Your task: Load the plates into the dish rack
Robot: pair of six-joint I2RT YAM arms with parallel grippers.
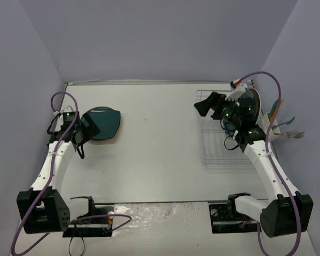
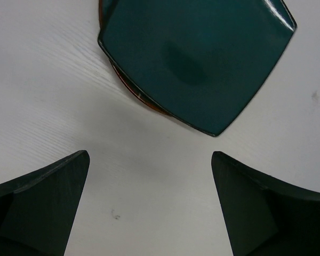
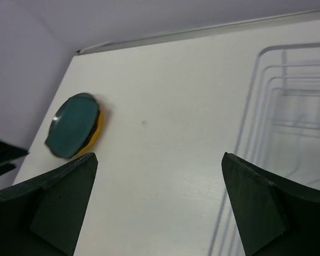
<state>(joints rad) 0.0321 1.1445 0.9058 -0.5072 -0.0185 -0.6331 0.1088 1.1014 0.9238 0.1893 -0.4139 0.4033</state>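
Observation:
A dark teal squarish plate lies on top of a stack at the table's left; an orange-yellow rim shows under it. In the left wrist view the teal plate lies just beyond my fingers, with an orange-brown rim below it. My left gripper is open and empty at the stack's left edge. My right gripper is open and empty above the far left corner of the white wire dish rack. The stack shows far off in the right wrist view.
Dark plates with a brown rim stand on edge at the rack's far right, partly behind my right arm. The side utensil holder holds coloured utensils and a fork. Purple walls close in the table on three sides.

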